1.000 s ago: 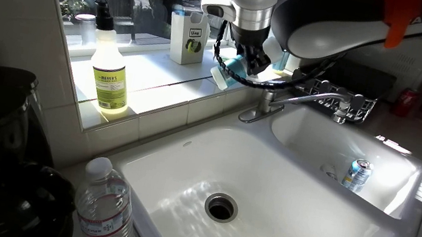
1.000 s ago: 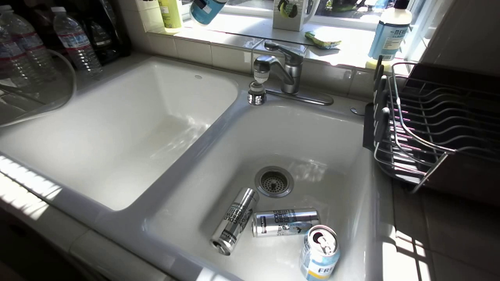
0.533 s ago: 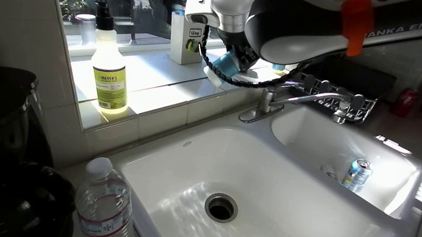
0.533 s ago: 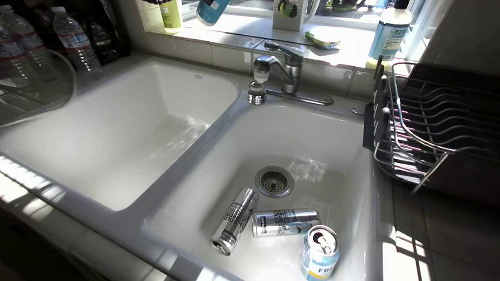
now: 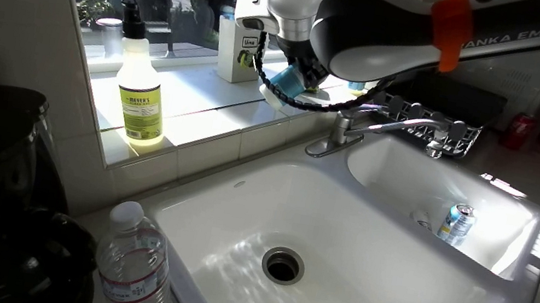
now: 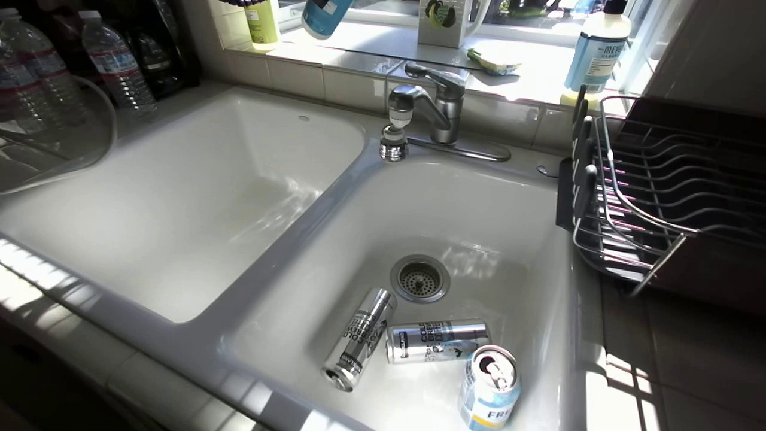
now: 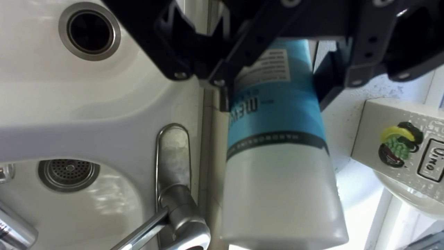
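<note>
Since the earlier frame, your gripper (image 7: 274, 91) has shifted slightly with the blue-labelled bottle (image 7: 281, 152), found tilted above the windowsill (image 5: 197, 125). Jaws grasp both its sides. Step, as judged: carrying. Next move calls for levelling, clear of the faucet (image 7: 178, 201).

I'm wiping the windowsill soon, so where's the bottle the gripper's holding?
The blue-labelled bottle is held tilted in the gripper; in the wrist view it's right of centre, between the faucet at left and the white jug at right.
</note>
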Robot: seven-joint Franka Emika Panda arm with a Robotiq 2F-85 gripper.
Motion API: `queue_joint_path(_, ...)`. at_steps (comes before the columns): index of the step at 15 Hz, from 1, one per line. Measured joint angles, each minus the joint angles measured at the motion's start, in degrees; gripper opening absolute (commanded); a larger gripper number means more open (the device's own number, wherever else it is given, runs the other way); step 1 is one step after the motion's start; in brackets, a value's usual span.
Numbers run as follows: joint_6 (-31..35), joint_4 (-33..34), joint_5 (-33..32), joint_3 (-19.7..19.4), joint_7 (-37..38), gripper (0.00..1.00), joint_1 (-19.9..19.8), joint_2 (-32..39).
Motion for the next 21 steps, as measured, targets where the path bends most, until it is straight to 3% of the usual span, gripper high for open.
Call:
queue_joint_path(6,-0.92,1.08,-1.86,-0.02,-7.27,0.32,0.3,1.95)
queue_joint_path(21,-3.01,6.48,-20.19,-0.91,-19.47,0.32,3.28,10.91)
